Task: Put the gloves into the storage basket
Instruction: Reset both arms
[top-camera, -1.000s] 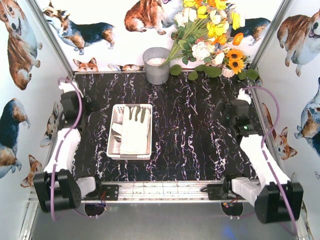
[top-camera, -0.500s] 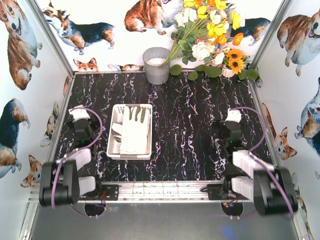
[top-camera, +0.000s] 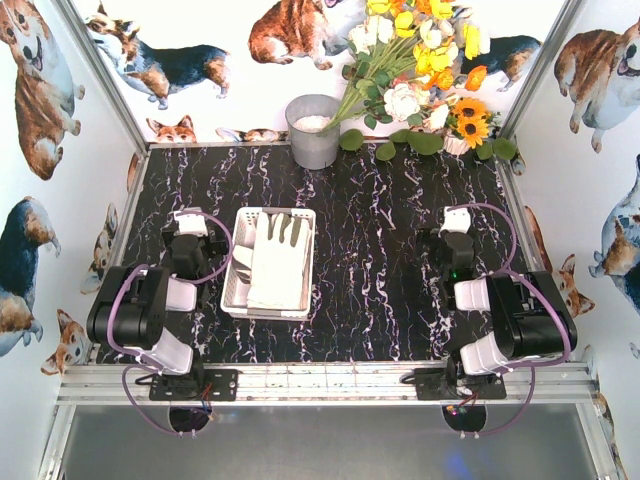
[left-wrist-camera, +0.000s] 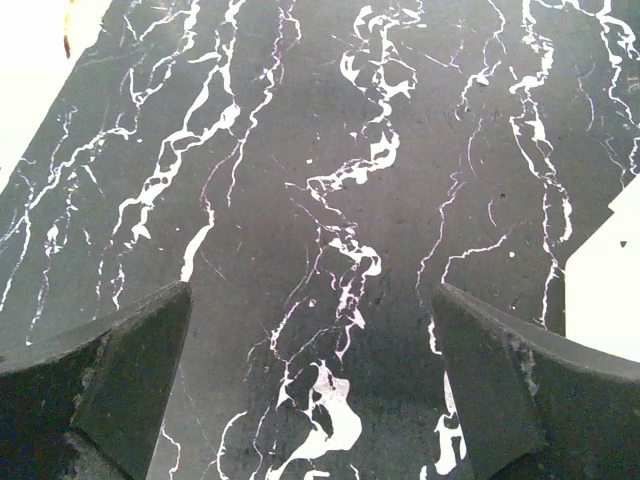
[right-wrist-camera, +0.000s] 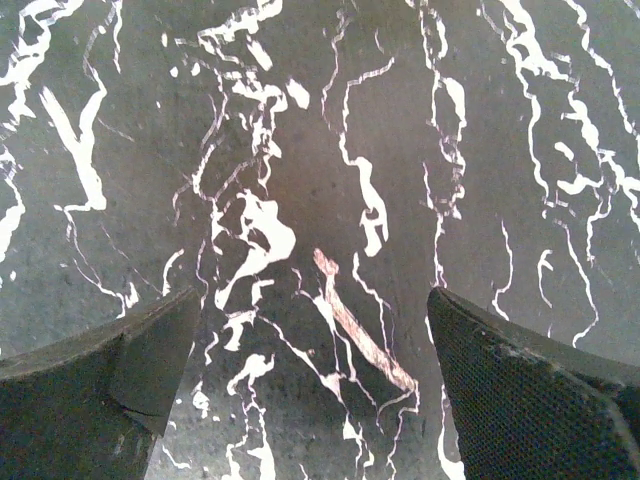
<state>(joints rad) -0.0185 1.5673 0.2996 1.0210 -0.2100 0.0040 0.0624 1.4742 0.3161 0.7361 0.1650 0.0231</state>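
The white slotted storage basket (top-camera: 232, 290) stands left of the table's middle, slightly skewed. Cream-white gloves (top-camera: 280, 265) with grey finger patches lie piled inside it. My left gripper (top-camera: 189, 232) rests low over the table just left of the basket, open and holding nothing. In the left wrist view that gripper (left-wrist-camera: 312, 400) has only bare marble between its fingers, and a white corner of the basket (left-wrist-camera: 610, 280) shows at the right edge. My right gripper (top-camera: 456, 228) sits low on the right side, apart from the basket. It (right-wrist-camera: 312, 390) is open over bare marble.
A grey metal bucket (top-camera: 313, 130) stands at the back centre, with a bunch of artificial flowers (top-camera: 420, 70) to its right. Walls with printed corgis close in the table on the left, the back and the right. Both arms are folded near their bases.
Both arms have folded back from the side walls toward their bases, bringing the grippers down beside the table's middle. The basket now sits slightly turned and shifted a little to the right.
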